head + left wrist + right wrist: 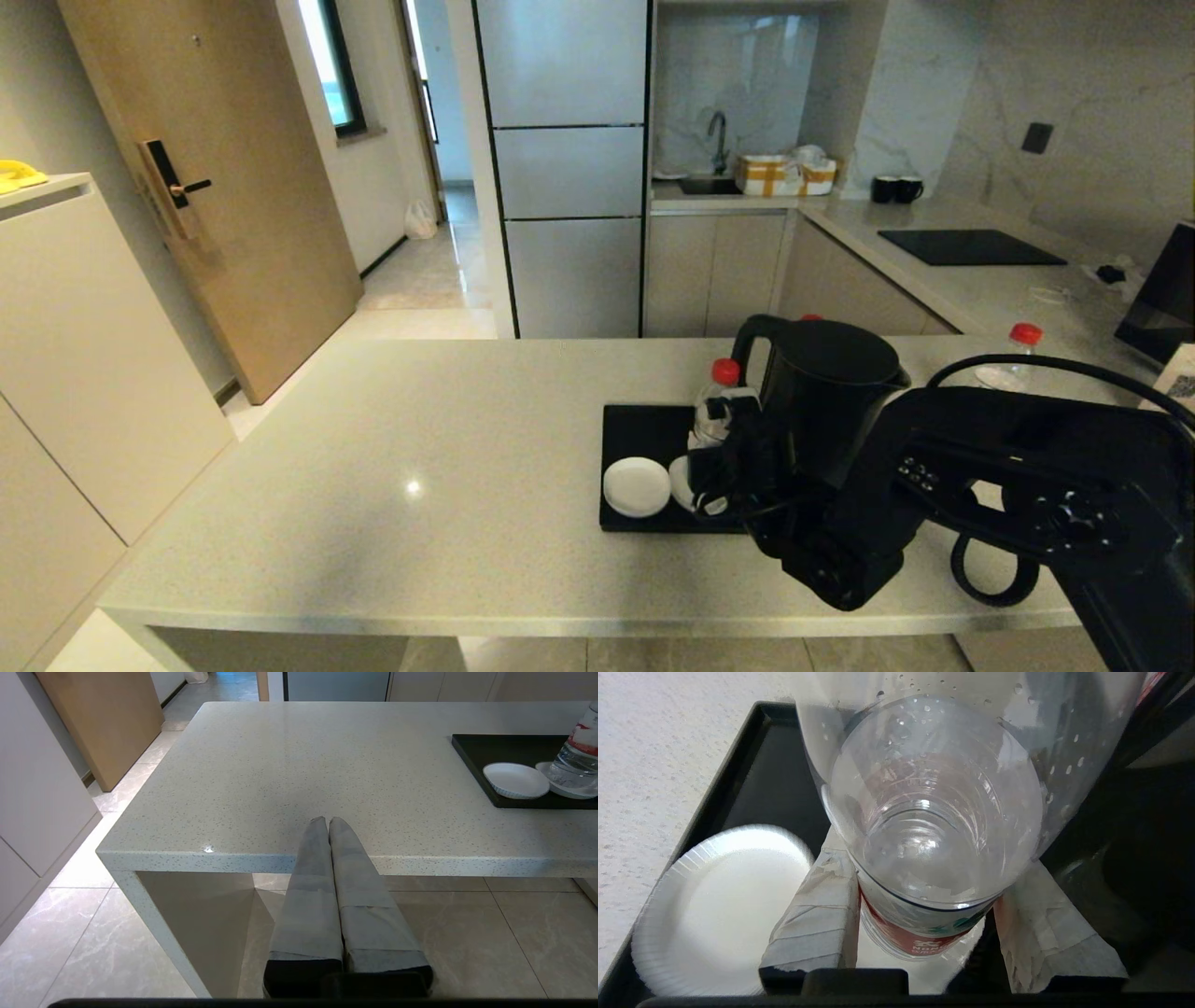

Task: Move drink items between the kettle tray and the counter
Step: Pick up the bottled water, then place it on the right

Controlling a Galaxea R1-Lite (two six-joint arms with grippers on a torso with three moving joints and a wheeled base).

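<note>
Right hand (924, 933) is what we are working with: its fingers (817, 924) are pinching the water bottle (714, 415), which is standing upright on the kettle tray (639, 425), just beside the kettle (826, 392). We are judging a straight lift comes next. Inside the tray, a white coaster (637, 486) is lying beside the bottle. Our left hand (329, 822), pressed together, is hovering at the table (420, 457) edge, well apart from the kettle. A second bottle (1013, 359) is standing behind the kettle on the table.

One red-capped bottle (717, 411) stands on the black tray (635, 439); another (1013, 359) on the counter (420, 467).
</note>
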